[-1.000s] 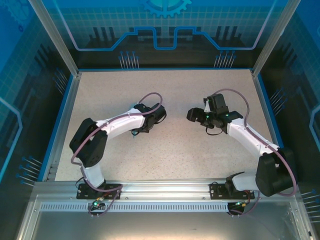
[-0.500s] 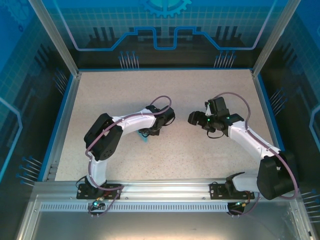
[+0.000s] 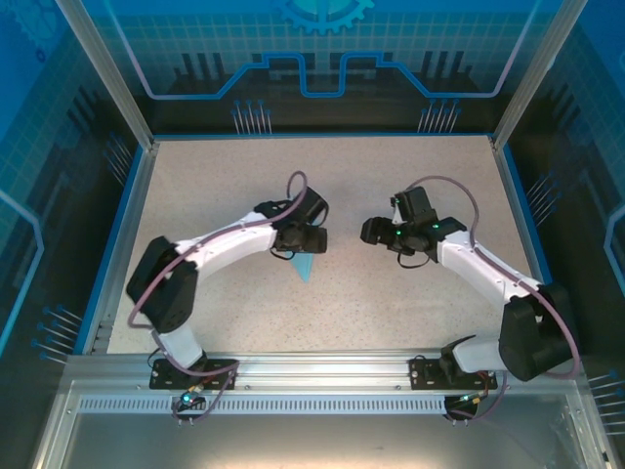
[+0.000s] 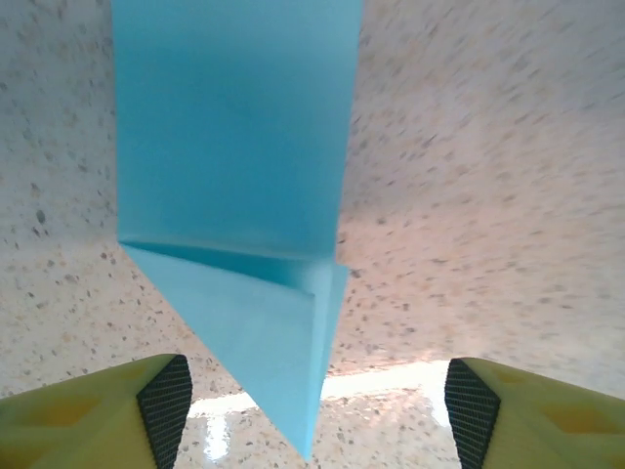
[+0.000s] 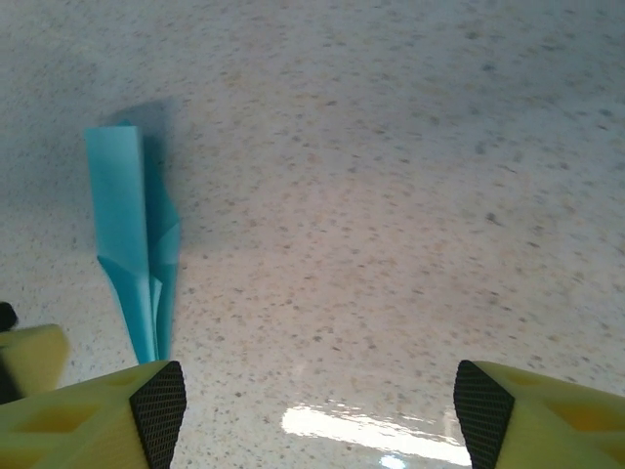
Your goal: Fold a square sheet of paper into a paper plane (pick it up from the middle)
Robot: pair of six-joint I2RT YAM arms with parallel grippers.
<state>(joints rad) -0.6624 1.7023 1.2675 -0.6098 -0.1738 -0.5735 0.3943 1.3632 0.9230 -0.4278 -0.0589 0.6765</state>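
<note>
The square sheet of paper is folded into a narrow light-blue paper plane (image 3: 306,266) with a sharp tip and a centre crease. It rests on the speckled table just in front of my left gripper (image 3: 312,240). In the left wrist view the paper plane (image 4: 234,186) runs away from me, its tip between the left gripper's (image 4: 317,415) open jaws. Neither pad touches it. My right gripper (image 3: 370,232) hovers a little to the right, facing the left one. In the right wrist view the right gripper (image 5: 322,415) is open and empty. The plane (image 5: 132,249) lies to its left.
The speckled beige table (image 3: 225,186) is bordered by a blue rim (image 3: 122,234) and aluminium posts. An aluminium rail (image 3: 322,366) with both arm bases runs along the near edge. Bare tabletop stretches behind and to both sides of the grippers.
My left gripper has gone from shut to open and let the paper plane go. The left wrist shifted right, and the plane now shows below it. The right gripper barely moved.
</note>
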